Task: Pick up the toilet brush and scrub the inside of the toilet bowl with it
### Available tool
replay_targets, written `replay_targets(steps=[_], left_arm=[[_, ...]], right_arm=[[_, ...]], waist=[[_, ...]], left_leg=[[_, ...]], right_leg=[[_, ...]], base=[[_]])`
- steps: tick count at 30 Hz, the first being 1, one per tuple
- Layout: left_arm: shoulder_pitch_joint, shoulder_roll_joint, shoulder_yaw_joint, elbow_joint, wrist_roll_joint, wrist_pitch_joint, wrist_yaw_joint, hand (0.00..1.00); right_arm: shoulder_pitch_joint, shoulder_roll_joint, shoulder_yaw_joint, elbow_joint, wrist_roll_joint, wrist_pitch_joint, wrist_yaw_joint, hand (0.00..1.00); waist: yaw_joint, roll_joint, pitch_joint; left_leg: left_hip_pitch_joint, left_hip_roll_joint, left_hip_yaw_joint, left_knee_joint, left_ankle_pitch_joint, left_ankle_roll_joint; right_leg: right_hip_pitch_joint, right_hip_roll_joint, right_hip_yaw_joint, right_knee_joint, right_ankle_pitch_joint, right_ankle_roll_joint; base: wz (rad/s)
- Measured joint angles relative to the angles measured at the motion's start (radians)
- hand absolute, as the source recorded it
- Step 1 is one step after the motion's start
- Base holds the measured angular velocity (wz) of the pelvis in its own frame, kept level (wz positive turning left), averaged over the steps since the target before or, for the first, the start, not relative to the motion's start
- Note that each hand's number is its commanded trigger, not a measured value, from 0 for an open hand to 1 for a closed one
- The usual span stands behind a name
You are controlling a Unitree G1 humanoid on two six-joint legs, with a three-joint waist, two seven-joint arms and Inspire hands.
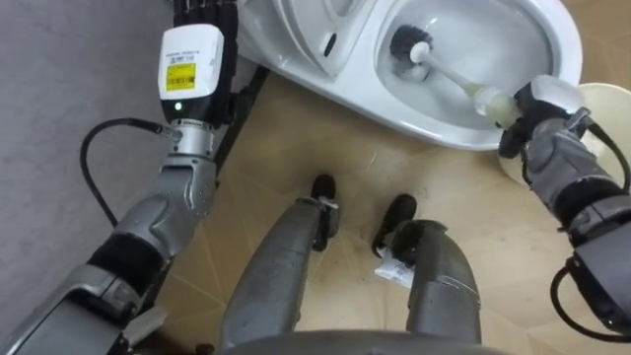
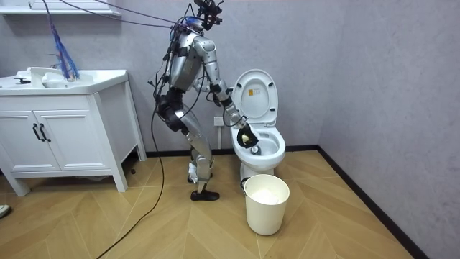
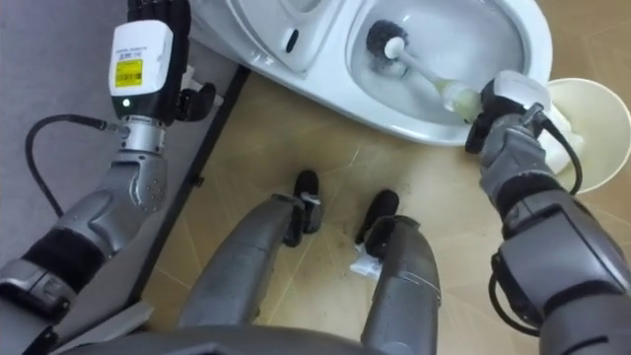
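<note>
The white toilet (image 1: pixel 463 133) stands before me with its lid raised (image 2: pixel 256 93). Inside the bowl, a toilet brush with a black head (image 1: pixel 406 44) rests near the drain. Its pale handle (image 1: pixel 463 87) runs down and to the right over the rim. My right hand (image 1: pixel 540 123) is shut on the end of that handle at the bowl's front edge. Beside the toilet's left side my left hand (image 1: pixel 207 12) is raised with straight fingers, holding nothing. In the room view I stand bent forward at the toilet, one hand (image 2: pixel 246 134) at the bowl.
A white bucket (image 2: pixel 267 203) stands on the wooden floor just in front of the toilet, close to my right forearm (image 1: pixel 601 99). A grey wall lies to my left. A white vanity cabinet with a sink (image 2: pixel 65 122) is at the room view's left.
</note>
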State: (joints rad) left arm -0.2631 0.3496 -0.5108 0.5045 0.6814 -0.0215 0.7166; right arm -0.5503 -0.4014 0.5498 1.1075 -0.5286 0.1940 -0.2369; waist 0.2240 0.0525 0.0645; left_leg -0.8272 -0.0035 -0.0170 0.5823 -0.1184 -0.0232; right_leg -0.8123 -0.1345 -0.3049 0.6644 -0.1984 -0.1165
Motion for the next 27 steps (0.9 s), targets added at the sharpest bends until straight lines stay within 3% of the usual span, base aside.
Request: replay_targets(steps=[4,8,15,18,21,24,27], left_arm=[[0.01,0.002,0.011,0.004,-0.003,0.0,0.003,0.0],[0.029,0.005,0.032,0.003,-0.002,-0.013,0.003,0.0],[0.064,0.03,0.047,0.003,-0.004,-0.016,0.016,0.0],[0.061,0.031,0.042,0.002,-0.024,-0.03,0.007,0.0],[0.043,0.035,0.021,0.007,-0.062,-0.04,0.005,0.0],[0.023,0.049,0.007,0.006,-0.068,-0.052,-0.012,0.0],[0.009,0.094,-0.002,-0.012,-0.08,-0.071,-0.005,0.0]], right_arm=[[0.063,-0.001,0.007,-0.134,-0.112,0.062,0.029,1.0],[0.103,-0.006,0.007,-0.215,-0.17,0.092,0.059,1.0],[0.171,-0.006,0.006,-0.323,-0.198,0.108,0.099,1.0],[0.164,-0.029,0.007,-0.317,-0.208,0.105,0.108,1.0],[0.119,-0.073,0.028,-0.239,-0.154,0.058,0.097,1.0],[0.061,-0.094,0.056,-0.118,0.025,-0.014,0.069,1.0],[0.032,-0.106,0.035,-0.06,0.284,-0.083,0.039,1.0]], waist=[[-0.005,0.008,-0.0046],[-0.018,0.011,-0.0073],[-0.044,0.016,-0.0137],[-0.044,0.017,-0.0147],[-0.041,0.017,-0.0143],[-0.043,0.004,-0.0076],[-0.05,-0.026,0.0033]], left_leg=[[0.002,0.013,-0.007,0.001,-0.006,-0.009],[0.004,0.023,-0.007,-0.001,-0.006,-0.01],[0.016,0.034,-0.009,-0.013,-0.008,-0.012],[0.019,0.033,-0.011,-0.013,-0.007,-0.012],[0.019,0.027,-0.01,-0.013,-0.006,-0.009],[0.019,0.016,-0.003,-0.014,-0.002,-0.003],[-0.001,0.003,0.012,-0.011,0.003,0.004]], right_leg=[[0.015,0.018,-0.007,-0.023,0.005,-0.004],[0.024,0.029,-0.008,-0.04,0.012,-0.005],[0.046,0.049,-0.009,-0.082,0.03,-0.001],[0.051,0.049,-0.01,-0.086,0.032,0.0],[0.049,0.038,-0.011,-0.074,0.03,0.001],[0.036,0.019,-0.009,-0.045,0.017,0.004],[-0.004,-0.002,0.006,-0.001,0.004,0.003]], base=[[-0.02],[-0.01],[-0.06],[0.02],[0.07],[0.11],[0.04]])
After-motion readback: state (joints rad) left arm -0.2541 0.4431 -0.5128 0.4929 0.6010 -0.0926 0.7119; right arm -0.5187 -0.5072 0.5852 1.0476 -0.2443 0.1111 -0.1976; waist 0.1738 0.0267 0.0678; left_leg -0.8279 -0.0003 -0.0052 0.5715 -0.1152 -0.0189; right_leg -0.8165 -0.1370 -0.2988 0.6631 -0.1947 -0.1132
